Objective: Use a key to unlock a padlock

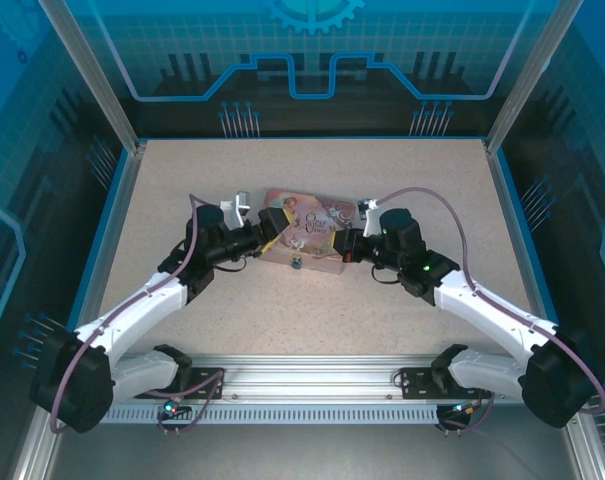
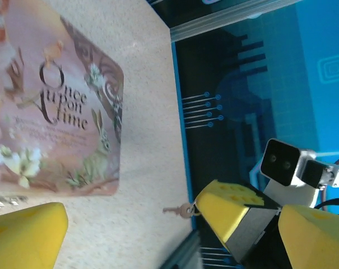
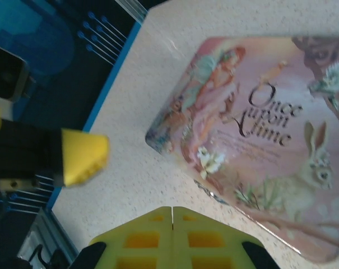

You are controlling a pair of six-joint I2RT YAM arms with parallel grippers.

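- Padlock: a tiny blue body is seen against the near long side of the pink tin, about midway along it. Its shackle is too small to be made out, and whether it is hooked to the tin cannot be told.
- The tin is laid flat in the middle of the speckled tabletop, lid up, printed with "Once upon a time" and a rabbit.
- The key is seen from the left wrist as a thin metal piece just off a corner of the tin. Its round head is touching the tip of the right gripper, and its shaft is pointed away from that gripper.
- The right jaws are pressed together. The key's head is pinched between them.
- The left gripper is held with its jaws spread to full width and nothing between them. Its yellow fingers are seen high over bare tabletop beside the tin.
- Both arms are reached forward from their bases at the near edge and bent inward at the elbows, so that the two wrists are pointed toward each other across the tin.
- The left gripper is set at the tin's left end, the right gripper at its right near corner, and both are carried high over the tabletop.
- One yellow left fingertip is seen from the right wrist, ahead of the closed right jaws and apart from them.
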